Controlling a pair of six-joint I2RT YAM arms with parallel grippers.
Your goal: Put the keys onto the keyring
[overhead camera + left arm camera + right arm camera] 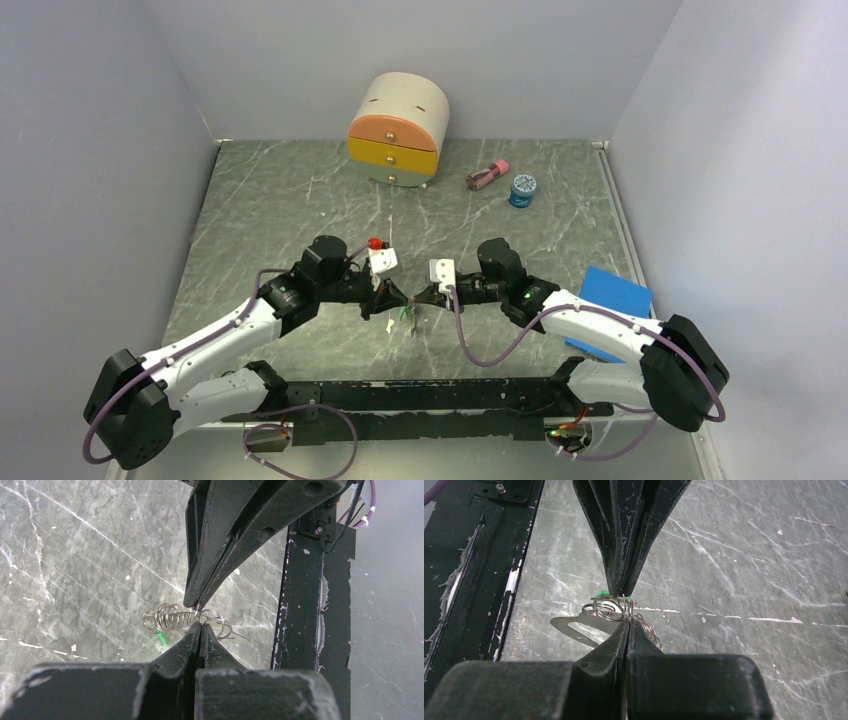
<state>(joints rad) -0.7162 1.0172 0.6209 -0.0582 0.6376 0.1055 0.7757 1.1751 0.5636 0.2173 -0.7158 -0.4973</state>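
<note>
**Pinching the keyring from both sides, tip to tip above the counter**

Meeting nose to nose just below the middle of the top view: left claw (391,296) reaching in from 8 o'clock, right claw (424,295) from 4 o'clock, tips almost touching over the grey marbled counter (280,200). Both clenched, fingers pressed flat together with no gap. Gripping the keyring (186,618) between them, each claw nipping the thin silvery wire from its own side. Seen from the left wrist as a run of stretched coils trailing toward 9 o'clock from the pinch, with one wider loop toward 3 o'clock. Seen from the right wrist as tight coils at the fingertips, with a flat silvery metal tab (581,627) lying toward 8 o'clock of them.

Hanging at the ring: only slivers of green from the keys (408,317), directly below the claw tips at 6 o'clock in the top view; whether threaded on or merely beside, cannot tell. Small white scrap (390,325) on the counter just left of them.

Standing far back at 12 o'clock: a rounded drawer box (397,130) with orange and yellow fronts. Toward 1 o'clock: a pink tube (487,175) and a blue-lidded jar (522,190). At 3 o'clock: a blue block (612,300).
</note>
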